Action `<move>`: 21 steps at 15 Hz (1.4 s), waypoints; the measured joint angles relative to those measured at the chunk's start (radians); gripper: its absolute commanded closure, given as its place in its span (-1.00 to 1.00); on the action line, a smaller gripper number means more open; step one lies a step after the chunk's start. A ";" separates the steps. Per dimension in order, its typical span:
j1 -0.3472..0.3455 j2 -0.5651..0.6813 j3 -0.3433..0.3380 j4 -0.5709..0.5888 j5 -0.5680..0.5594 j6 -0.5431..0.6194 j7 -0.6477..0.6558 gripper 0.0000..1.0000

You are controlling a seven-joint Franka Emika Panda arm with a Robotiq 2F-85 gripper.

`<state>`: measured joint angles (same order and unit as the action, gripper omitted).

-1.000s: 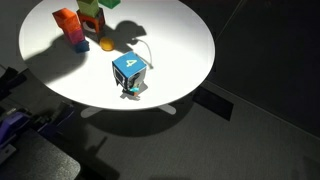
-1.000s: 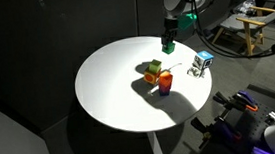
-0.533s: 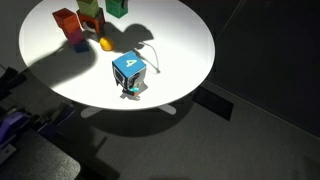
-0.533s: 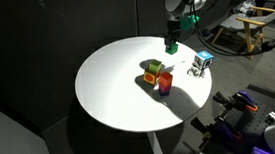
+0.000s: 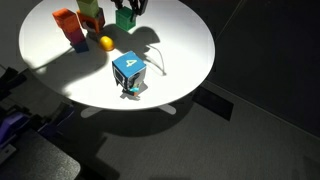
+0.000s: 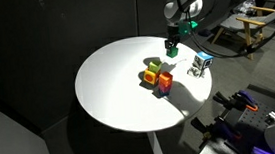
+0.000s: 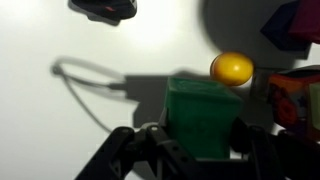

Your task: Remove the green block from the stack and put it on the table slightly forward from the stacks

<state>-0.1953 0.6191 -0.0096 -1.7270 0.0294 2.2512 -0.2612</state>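
My gripper (image 5: 127, 10) is shut on the green block (image 5: 125, 19) and holds it well above the white round table (image 5: 185, 50), to the right of the two stacks. The orange-topped tower (image 5: 67, 24) and the stack with red (image 5: 91, 13) stand at the table's far left. In the other exterior view the gripper (image 6: 173, 44) holds the block (image 6: 172, 51) behind the stacks (image 6: 159, 76). In the wrist view the green block (image 7: 203, 115) sits between my fingers (image 7: 149, 141), with the stacks (image 7: 294, 95) at the right edge.
A small yellow-orange ball (image 5: 105, 43) lies near the stacks and shows in the wrist view (image 7: 232, 68). A big blue cube with a white "4" (image 5: 129, 72) stands near the table's front edge. The floor around is dark.
My gripper has carried the green block away from the stacks, sideways and downward toward the tabletop. The stacks, ball and blue cube have not moved.
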 measured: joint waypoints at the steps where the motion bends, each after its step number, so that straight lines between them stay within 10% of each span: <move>1: -0.004 0.017 0.000 0.014 0.000 -0.002 -0.001 0.47; 21: -0.027 0.247 -0.006 0.150 -0.001 0.087 -0.016 0.47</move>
<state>-0.2219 0.8663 -0.0159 -1.5766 0.0282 2.3378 -0.2771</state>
